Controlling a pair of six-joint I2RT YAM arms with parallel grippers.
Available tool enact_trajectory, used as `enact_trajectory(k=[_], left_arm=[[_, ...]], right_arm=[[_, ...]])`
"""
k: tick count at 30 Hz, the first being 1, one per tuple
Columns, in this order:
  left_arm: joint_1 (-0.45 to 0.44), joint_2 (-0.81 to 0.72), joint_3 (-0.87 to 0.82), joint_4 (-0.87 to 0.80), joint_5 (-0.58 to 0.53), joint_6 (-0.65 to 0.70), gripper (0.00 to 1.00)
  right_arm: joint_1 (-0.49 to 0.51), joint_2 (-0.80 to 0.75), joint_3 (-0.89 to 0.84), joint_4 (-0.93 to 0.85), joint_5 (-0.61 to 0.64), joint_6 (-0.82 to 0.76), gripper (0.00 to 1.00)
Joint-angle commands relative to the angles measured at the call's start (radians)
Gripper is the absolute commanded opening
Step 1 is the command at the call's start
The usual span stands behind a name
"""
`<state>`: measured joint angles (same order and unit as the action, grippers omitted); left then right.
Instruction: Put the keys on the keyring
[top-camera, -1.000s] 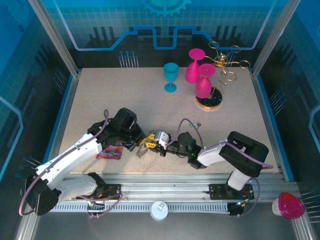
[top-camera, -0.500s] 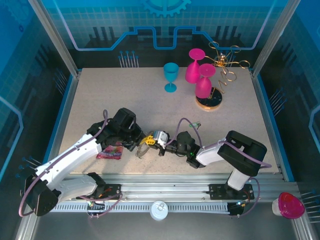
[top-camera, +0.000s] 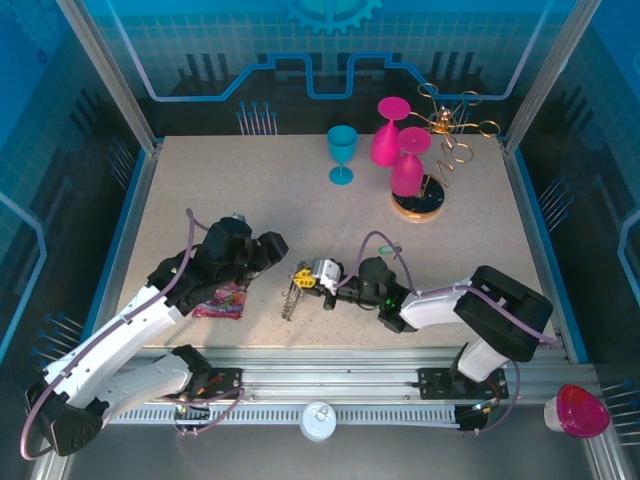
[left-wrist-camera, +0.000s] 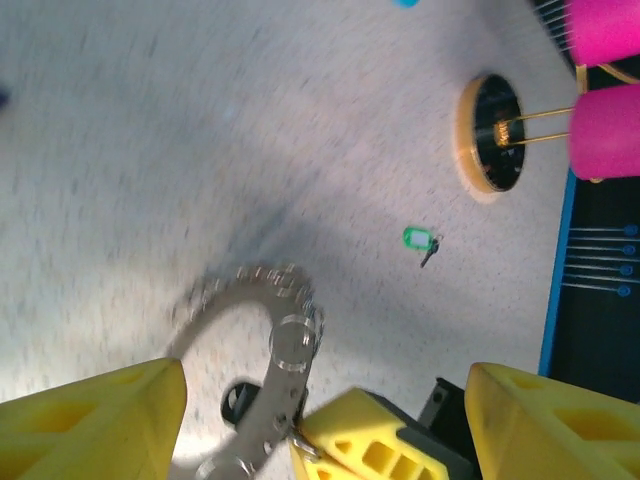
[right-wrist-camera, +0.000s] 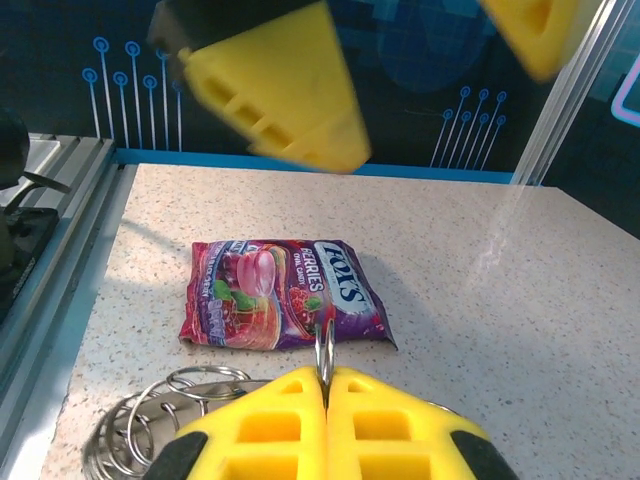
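Pinching the keyring (left-wrist-camera: 281, 384) by its rim, the right tool (right-wrist-camera: 325, 385) is clenched; the left tool (top-camera: 268, 248) stands released near it. The green key (left-wrist-camera: 418, 239) lies loose, well apart from the keyring, not yet threaded.

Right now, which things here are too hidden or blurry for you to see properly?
The flat silver keyring: left wrist view, blurred and cut by the bottom edge; right wrist view, mostly hidden by the yellow right fingers.
The tiny green-headed key: left wrist view, too small to read its blade.
The dark shape by the keyring: left wrist view, partly covered, maybe the black-headed key.
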<state>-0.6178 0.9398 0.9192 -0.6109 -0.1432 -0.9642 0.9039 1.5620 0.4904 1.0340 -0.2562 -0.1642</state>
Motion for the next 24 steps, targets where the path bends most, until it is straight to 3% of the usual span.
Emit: enact_trajectory(k=[1,4,7,11,18,24], left_arm=[[0.004,-0.012,0.035,0.100,-0.057,0.541,0.71],[0.003,-0.038,-0.005,0.187,0.052,0.873,0.65],[0.004,-0.066,-0.064,0.213,0.248,1.168,0.57],[0.003,-0.050,-0.080,0.180,0.402,1.400,0.51],[0.000,0.034,-0.116,0.243,0.606,1.589,0.45],[-0.014,0.085,-0.142,0.279,0.640,1.645,0.36]], right_arm=[[-0.048,-0.100,0.008,-0.126,-0.120,-0.031,0.00],[-0.092,-0.172,0.029,-0.282,-0.212,-0.057,0.00],[-0.137,-0.239,0.051,-0.421,-0.288,-0.091,0.00],[-0.176,-0.309,0.107,-0.635,-0.352,-0.179,0.00],[-0.189,-0.360,0.203,-0.873,-0.388,-0.277,0.00],[-0.188,-0.364,0.244,-0.929,-0.387,-0.296,0.00]])
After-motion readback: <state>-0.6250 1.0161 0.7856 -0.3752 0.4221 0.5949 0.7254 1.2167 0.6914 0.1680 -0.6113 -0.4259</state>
